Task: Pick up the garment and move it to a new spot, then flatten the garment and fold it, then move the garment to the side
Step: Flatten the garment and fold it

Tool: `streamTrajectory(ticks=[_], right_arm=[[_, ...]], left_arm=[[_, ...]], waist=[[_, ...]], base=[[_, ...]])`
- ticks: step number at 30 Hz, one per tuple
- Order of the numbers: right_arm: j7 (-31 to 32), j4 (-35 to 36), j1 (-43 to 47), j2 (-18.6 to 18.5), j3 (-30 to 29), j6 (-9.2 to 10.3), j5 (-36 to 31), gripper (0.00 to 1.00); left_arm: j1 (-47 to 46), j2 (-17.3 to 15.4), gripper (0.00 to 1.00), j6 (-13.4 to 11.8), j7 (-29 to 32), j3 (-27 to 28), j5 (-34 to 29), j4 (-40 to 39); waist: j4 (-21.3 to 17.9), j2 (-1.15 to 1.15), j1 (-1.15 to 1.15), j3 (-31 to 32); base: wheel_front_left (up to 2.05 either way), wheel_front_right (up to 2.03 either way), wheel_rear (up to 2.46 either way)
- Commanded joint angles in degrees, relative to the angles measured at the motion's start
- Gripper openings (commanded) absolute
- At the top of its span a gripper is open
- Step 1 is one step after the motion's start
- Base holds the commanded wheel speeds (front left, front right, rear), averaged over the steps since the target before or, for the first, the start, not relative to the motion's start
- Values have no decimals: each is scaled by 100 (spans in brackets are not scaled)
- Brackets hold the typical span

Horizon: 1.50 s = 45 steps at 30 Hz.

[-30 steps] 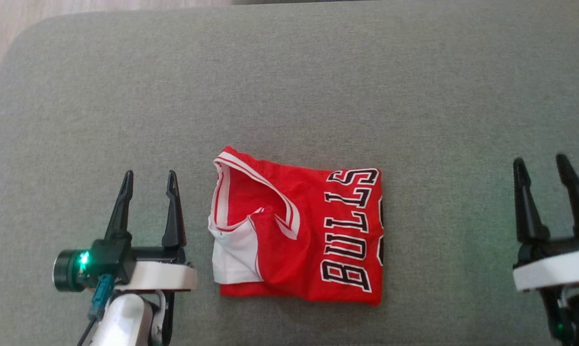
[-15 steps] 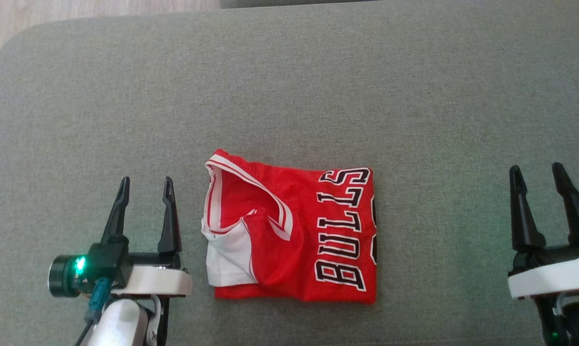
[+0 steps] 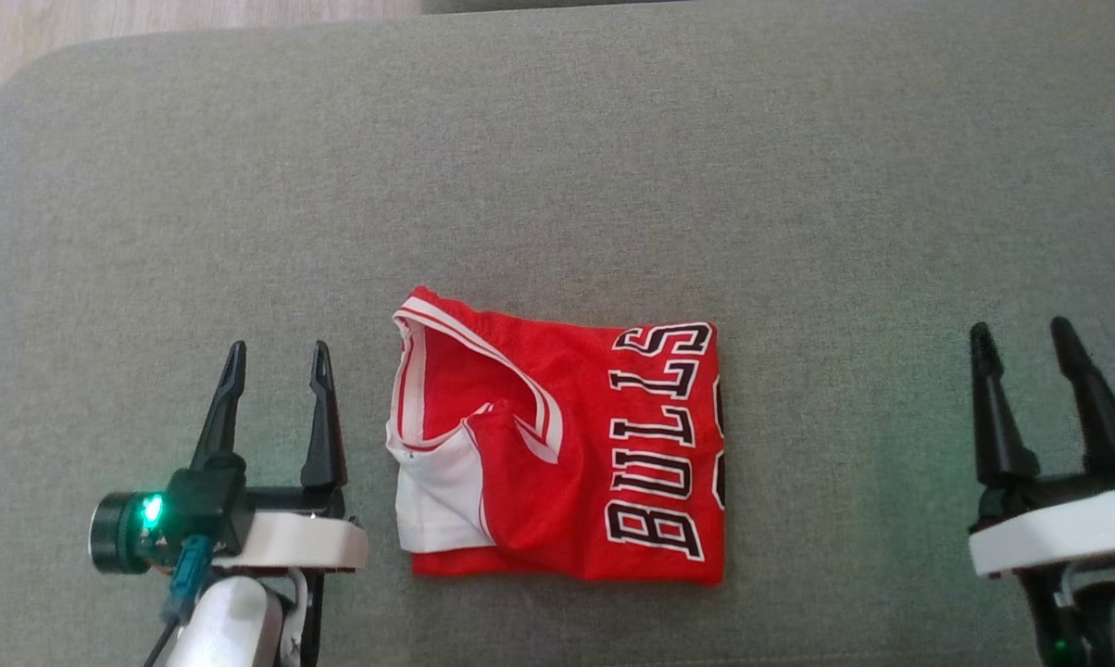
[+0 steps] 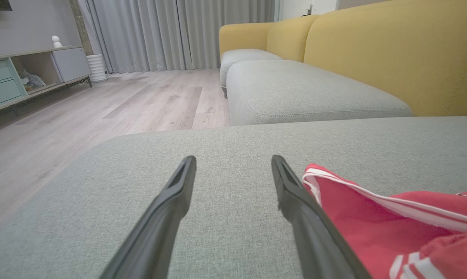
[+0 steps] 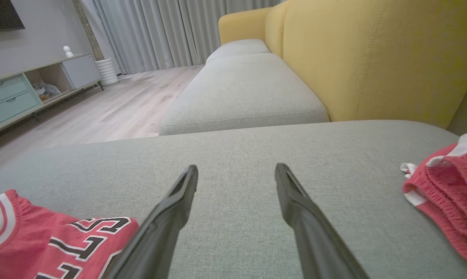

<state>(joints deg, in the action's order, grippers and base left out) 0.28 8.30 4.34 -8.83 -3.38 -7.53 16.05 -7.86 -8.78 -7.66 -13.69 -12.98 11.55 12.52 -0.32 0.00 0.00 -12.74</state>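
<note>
The garment (image 3: 567, 454) is a red jersey with white trim and black "BULLS" lettering, lying folded into a rough square in the middle of the grey cushion (image 3: 557, 185). My left gripper (image 3: 275, 357) stands open just left of the jersey, apart from it, fingers pointing away from me. In the left wrist view the garment (image 4: 392, 224) lies beside the right finger (image 4: 295, 193). My right gripper (image 3: 1021, 335) is open far to the right with nothing between its fingers. The right wrist view shows the garment (image 5: 63, 240) at the lower left.
A second red and white piece of clothing (image 5: 447, 190) lies on the cushion to the right of my right gripper. A yellow sofa back (image 5: 373, 58) rises behind the cushion. Wooden floor (image 4: 82, 116) and a low cabinet (image 4: 8, 81) lie beyond the cushion's left edge.
The whole head picture has shifted a little, so the camera moved. Both grippers stay open, and the jersey lies as before.
</note>
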Motion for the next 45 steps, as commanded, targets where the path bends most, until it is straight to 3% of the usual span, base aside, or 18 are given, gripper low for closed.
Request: streamTrajectory(ticks=[1, 6, 13, 14, 15, 25, 32, 45], right_arm=[[80, 196, -100, -92, 189, 4, -3, 100], [321, 185, -236, -207, 972, 4, 139, 100], [599, -93, -805, -274, 3273, 4, 632, 100], [610, -192, -926, -270, 3540, 4, 700, 53], [614, -315, -1045, -268, 3748, 4, 752, 0], [385, -1674, -2173, -267, 4787, 4, 1020, 0], [437, -2535, -2541, -167, 5122, 4, 1196, 0], [527, -2877, -2957, 58, 5997, 4, 1653, 0]], left_arm=[[-122, -134, 100, -66, -18, 167, 30, -202], [-124, -150, 100, -76, -14, 147, 48, -206], [-221, -132, 100, -48, -16, 71, 72, -185], [-241, -125, 100, -42, -17, 56, 74, -184], [-259, -114, 100, -41, -18, 43, 77, -185], [-347, -14, 100, -54, -64, -52, 95, -138], [-394, 60, 100, -57, -100, -87, 108, -75], [-437, 106, 100, -62, -125, -84, 116, -39]], waist=[[2, 0, 0, -5], [7, 0, 0, -7], [124, 0, 0, -48], [158, 0, 0, -60], [196, 0, 0, -72], [577, 0, 0, -278], [731, 0, 0, -388], [731, 0, 0, -422]], base=[[0, 0, 0], [0, 0, 0], [0, 0, 0], [0, 0, 0], [0, 0, 0], [0, 0, 0], [0, 0, 0], [0, 0, 0]])
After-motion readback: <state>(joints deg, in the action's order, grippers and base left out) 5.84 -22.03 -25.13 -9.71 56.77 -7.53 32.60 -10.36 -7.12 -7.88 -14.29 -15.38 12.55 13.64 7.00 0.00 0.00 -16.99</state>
